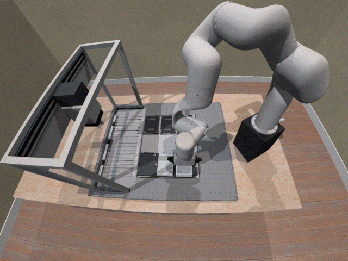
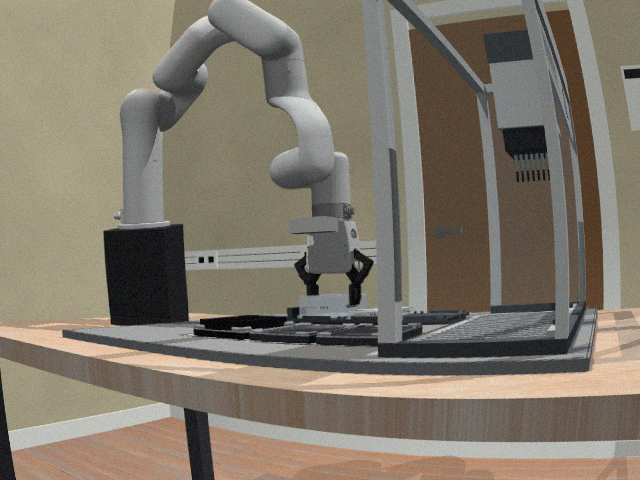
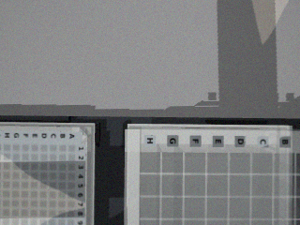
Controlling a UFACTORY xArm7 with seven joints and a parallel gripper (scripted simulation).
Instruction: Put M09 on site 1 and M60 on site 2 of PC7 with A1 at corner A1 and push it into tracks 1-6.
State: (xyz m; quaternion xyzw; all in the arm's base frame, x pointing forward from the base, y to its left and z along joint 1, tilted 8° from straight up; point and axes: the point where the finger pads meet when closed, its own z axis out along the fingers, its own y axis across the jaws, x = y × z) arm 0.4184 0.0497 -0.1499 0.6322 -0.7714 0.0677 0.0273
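The plate carrier PC7 lies on the apron in front of the rails (image 1: 123, 143). The deep-well block M09 (image 1: 184, 170) sits on its site nearest the arm's base. In the wrist view M09 (image 3: 213, 175) shows large wells and row letters. The 384-well plate M60 (image 1: 165, 168) sits on the middle site and also shows in the wrist view (image 3: 44, 173). The site nearest the rails (image 1: 147, 164) is dark and bare. My gripper (image 2: 333, 295) is open, its fingers on either side of M09 (image 2: 330, 302). M06 is hidden behind the arm.
Two dark empty nests (image 1: 159, 124) stand beside the apron; the third is hidden by my arm. The instrument frame (image 1: 70, 112) stands over the rails, with a post (image 2: 385, 206) close to the gripper. The arm's black base (image 1: 257, 138) is at the right.
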